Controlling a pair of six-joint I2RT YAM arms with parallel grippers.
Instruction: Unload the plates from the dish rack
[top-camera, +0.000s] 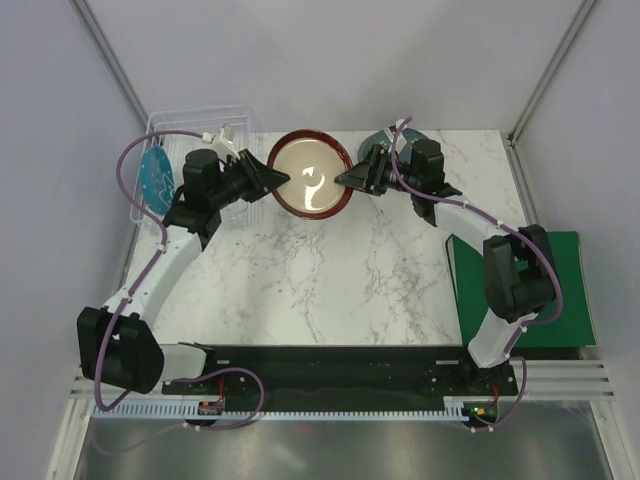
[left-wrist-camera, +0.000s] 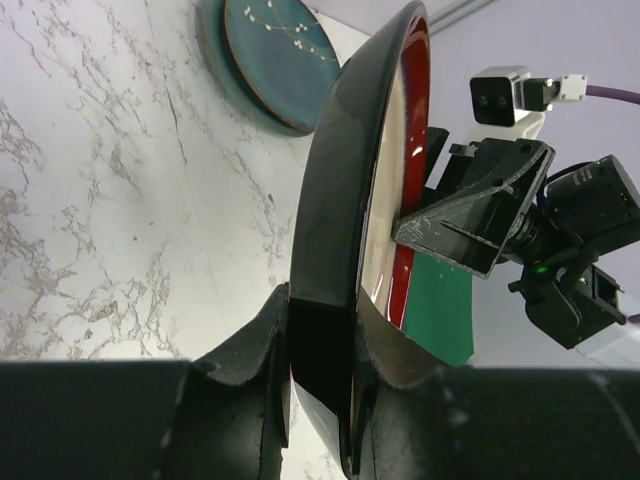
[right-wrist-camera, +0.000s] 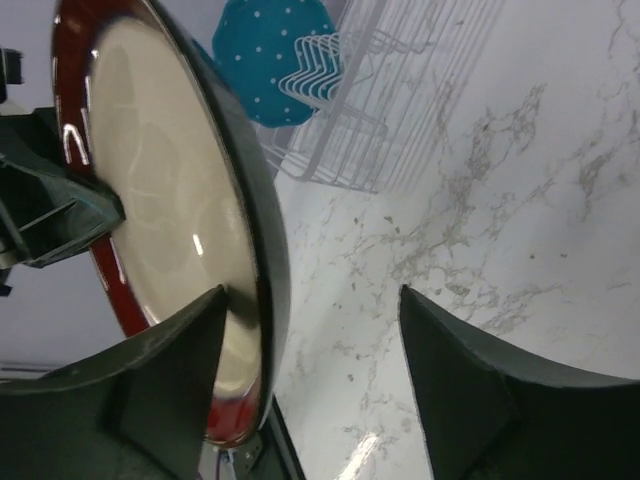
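Brown-rimmed plate (top-camera: 312, 175), cream in the centre, is pinched at its left rim by the left gripper (top-camera: 279, 176). In the left wrist view the two fingers (left-wrist-camera: 250, 370) press on either face of the dark edge, a grip narrow enough to carry the plate by one side. Opposite, the right gripper (top-camera: 346, 180) has the right rim between its fingers (right-wrist-camera: 460, 380), which are spread with a clear gap and do not clamp it. The plate looks roughly level, face up, and lifted off the tabletop (top-camera: 330, 280) at the far middle, between the two arms. This reads as a hand-over: the left arm holds firm until the right one has a bite.

Further out, the dish rack (top-camera: 200, 125) stands at the far left with a turquoise plate (top-camera: 155, 172) upright in its slots. A dark teal plate (top-camera: 381, 136) lies flat at the far right behind the right arm, probably where unloaded plates go. A green mat (top-camera: 560, 290) lies at the near right.
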